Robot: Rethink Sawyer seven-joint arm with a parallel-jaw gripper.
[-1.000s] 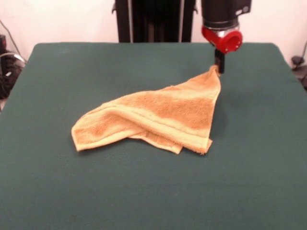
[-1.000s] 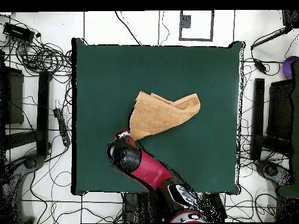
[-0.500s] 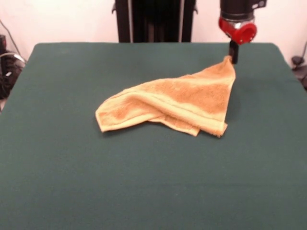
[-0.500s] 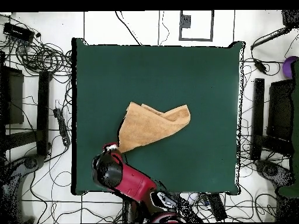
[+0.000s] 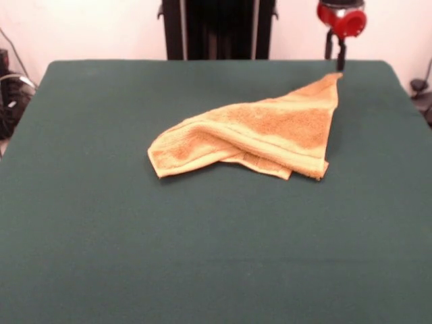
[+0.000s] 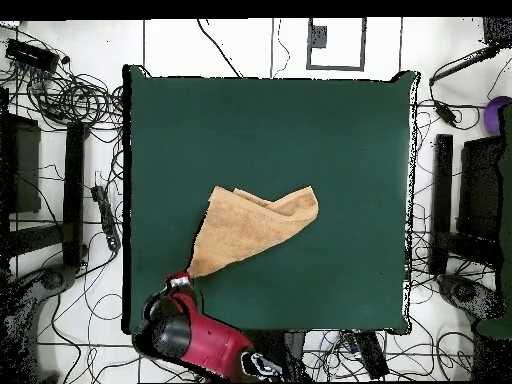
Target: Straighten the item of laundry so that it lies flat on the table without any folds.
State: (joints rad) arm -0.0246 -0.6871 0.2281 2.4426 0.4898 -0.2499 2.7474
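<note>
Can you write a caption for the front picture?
Claw at a corner of the folded golden-orange terry towel on the dark green felt table.

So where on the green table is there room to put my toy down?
Lots of room: the table is bare all along its near side in the front view, and on the side away from the gripper. It is crowded only around the orange towel and the corner near the gripper.

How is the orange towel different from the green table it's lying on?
The towel is golden orange; the table is dark green. The towel is small and covers only a patch of the much larger table. The towel is folded over itself with one corner pulled up toward the gripper, while the table is flat and smooth. Both look like soft cloth surfaces.
</note>
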